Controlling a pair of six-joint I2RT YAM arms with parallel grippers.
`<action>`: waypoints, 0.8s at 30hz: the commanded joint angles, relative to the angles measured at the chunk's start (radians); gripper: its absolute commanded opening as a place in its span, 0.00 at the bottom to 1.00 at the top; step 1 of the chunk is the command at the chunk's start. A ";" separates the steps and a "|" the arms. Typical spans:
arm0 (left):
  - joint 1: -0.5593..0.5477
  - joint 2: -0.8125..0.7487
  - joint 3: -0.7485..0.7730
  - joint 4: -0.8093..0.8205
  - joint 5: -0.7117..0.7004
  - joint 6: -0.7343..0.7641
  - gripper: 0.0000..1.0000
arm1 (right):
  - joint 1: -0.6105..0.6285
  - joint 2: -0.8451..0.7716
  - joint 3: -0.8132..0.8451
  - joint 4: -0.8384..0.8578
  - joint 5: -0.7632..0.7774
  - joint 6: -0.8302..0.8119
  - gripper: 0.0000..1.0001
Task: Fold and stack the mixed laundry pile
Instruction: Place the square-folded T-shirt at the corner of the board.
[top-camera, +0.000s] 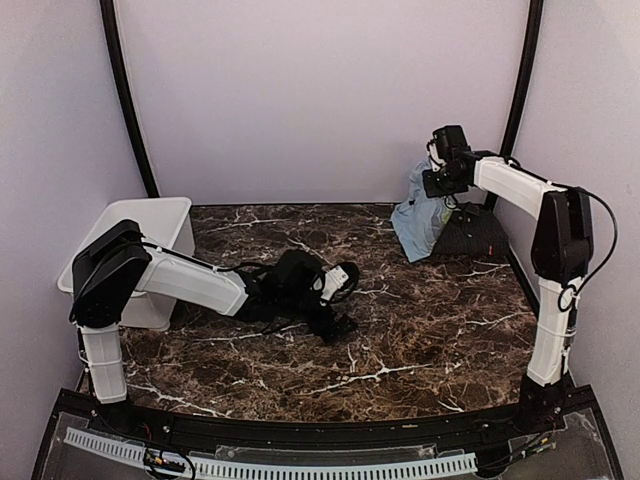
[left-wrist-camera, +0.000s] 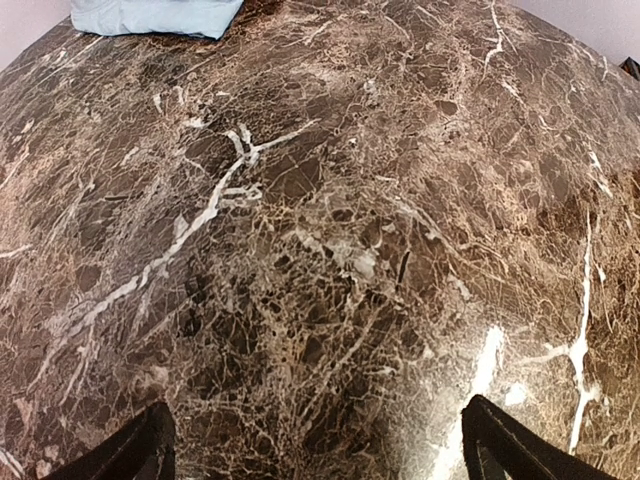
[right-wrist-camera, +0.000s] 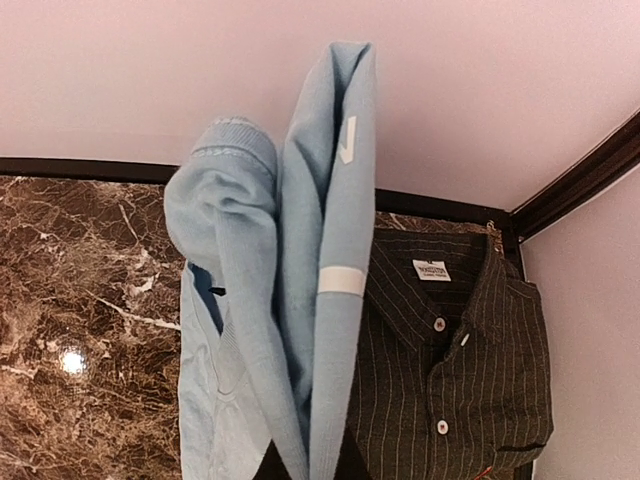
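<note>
T-shirt (top-camera: 420, 222) hangs far right over the table (top-camera: 400, 340), button shirt (right-wrist-camera: 450, 370) beside it, bin (top-camera: 150, 225) left.

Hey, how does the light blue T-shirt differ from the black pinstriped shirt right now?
Colour: the light blue T-shirt is unstriped and pale, while the black pinstriped shirt is dark with fine pale stripes, a collar and buttons. Pose: the light blue T-shirt hangs bunched from the shut right gripper, while the black pinstriped shirt lies folded flat on the marble table. Both are soft garments at the table's far right corner.
</note>
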 joint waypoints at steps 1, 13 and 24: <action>0.007 -0.053 -0.015 0.022 0.001 -0.004 0.99 | -0.015 -0.062 0.047 0.016 0.032 -0.013 0.00; 0.011 -0.042 -0.016 0.026 0.008 -0.004 0.99 | -0.115 -0.087 -0.001 0.069 -0.024 0.002 0.00; 0.014 -0.019 0.013 -0.011 0.008 -0.001 0.99 | -0.224 -0.046 -0.068 0.166 -0.107 0.008 0.00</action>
